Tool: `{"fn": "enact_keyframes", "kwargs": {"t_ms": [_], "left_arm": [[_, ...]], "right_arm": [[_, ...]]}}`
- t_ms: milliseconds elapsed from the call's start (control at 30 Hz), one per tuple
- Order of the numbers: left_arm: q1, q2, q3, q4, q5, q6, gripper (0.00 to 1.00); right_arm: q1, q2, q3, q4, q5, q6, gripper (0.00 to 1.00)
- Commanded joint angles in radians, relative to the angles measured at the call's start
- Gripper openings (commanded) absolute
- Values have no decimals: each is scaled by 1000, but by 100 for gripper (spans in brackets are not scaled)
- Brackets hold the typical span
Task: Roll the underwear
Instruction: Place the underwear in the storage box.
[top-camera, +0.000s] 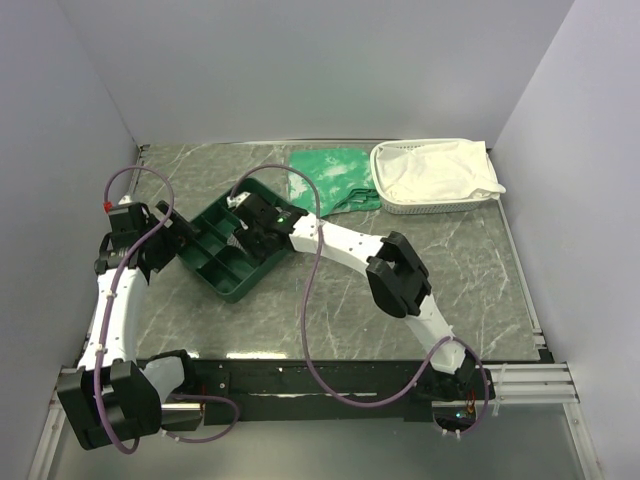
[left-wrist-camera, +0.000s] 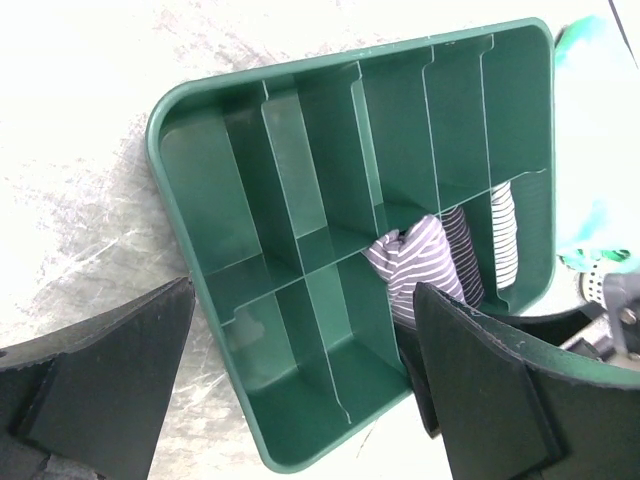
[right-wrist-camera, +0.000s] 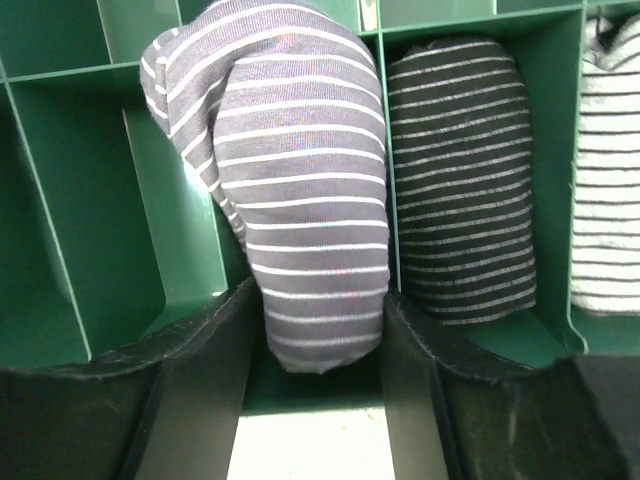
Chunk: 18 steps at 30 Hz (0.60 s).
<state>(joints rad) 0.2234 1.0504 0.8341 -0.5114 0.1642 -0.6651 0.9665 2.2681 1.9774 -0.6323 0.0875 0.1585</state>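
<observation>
The underwear (right-wrist-camera: 290, 150) is a grey-purple roll with thin white stripes. It stands in a compartment of the green divided tray (right-wrist-camera: 70, 200), its upper end bulging over the divider. My right gripper (right-wrist-camera: 318, 330) straddles its lower end, one finger on each side; the cloth fills the gap and is not pinched. In the left wrist view the same roll (left-wrist-camera: 415, 265) sits mid-tray (left-wrist-camera: 200, 190). My left gripper (left-wrist-camera: 303, 330) hangs wide open over the tray's near corner, holding nothing. From above, the left gripper (top-camera: 175, 235) is at the tray's left edge and the right gripper (top-camera: 255, 225) is over the tray.
A dark striped roll (right-wrist-camera: 455, 170) and a white striped roll (right-wrist-camera: 608, 170) fill the compartments to the right. A green patterned cloth (top-camera: 330, 178) lies at the back of the table. Beside it, a white basket (top-camera: 435, 205) holds white cloth.
</observation>
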Motion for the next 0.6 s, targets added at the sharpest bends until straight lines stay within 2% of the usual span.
{"fn": "enact_keyframes", "kwargs": {"t_ms": [0,67,133,267,433,533,567], "left_arm": [[5,11,-4,37,8,24,97],[5,10,-4,37,6,28,97],[5,8,-4,37,5,25,97],[4,-6,-1,42,15,16,97],[4,-10,7,37,12,13,97],[4,-13,5,36,18,13,97],[5,-12,5,36,18,13,97]], "right_arm": [[6,-96,-44,-43,11,-8,59],[6,-130,-66,-38,17,-7,61],[6,-180,-106,-23,20,-5,70],[6,-254,-152,-15,29,-13,80],[8,-347,-247,75,37,-1,81],[8,-338,-230,91,49,-7,77],[6,-331,-221,94,44,-19,72]]}}
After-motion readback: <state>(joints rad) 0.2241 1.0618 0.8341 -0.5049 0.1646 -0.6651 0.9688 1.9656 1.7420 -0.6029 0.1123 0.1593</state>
